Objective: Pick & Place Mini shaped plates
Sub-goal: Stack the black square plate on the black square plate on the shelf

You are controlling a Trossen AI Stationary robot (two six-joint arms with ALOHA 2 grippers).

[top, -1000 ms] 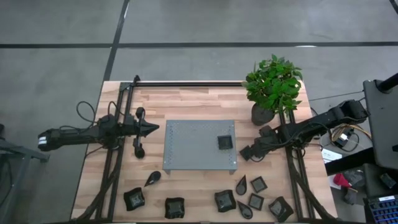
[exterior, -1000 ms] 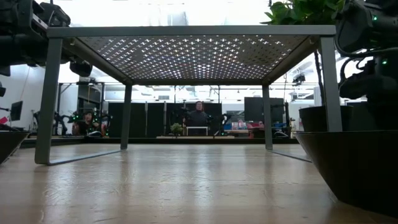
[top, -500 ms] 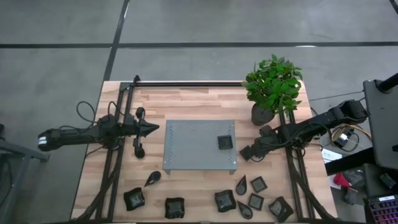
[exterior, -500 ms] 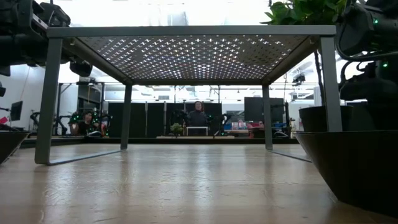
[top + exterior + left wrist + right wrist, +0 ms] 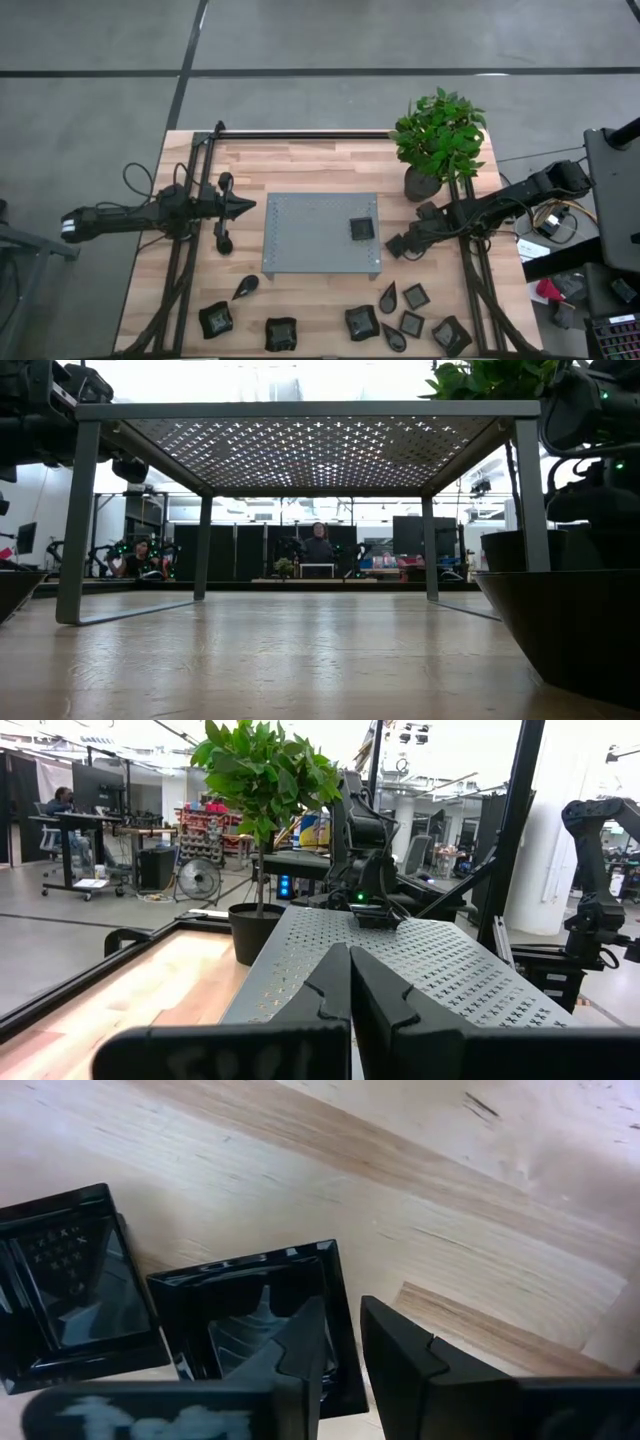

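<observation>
The right gripper (image 5: 340, 1345) straddled a square plate's (image 5: 250, 1325) rim, jaws narrowly apart; the thin glossy edge could slip. The left gripper (image 5: 247, 207) waited shut, empty.

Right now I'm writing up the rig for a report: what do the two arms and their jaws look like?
Both arms are dark, slim and jointed. The left gripper tapers to a point; black cable loops beside it. The right gripper is blocky and black, its angular jaws bearing a blurred pale marking.
</observation>
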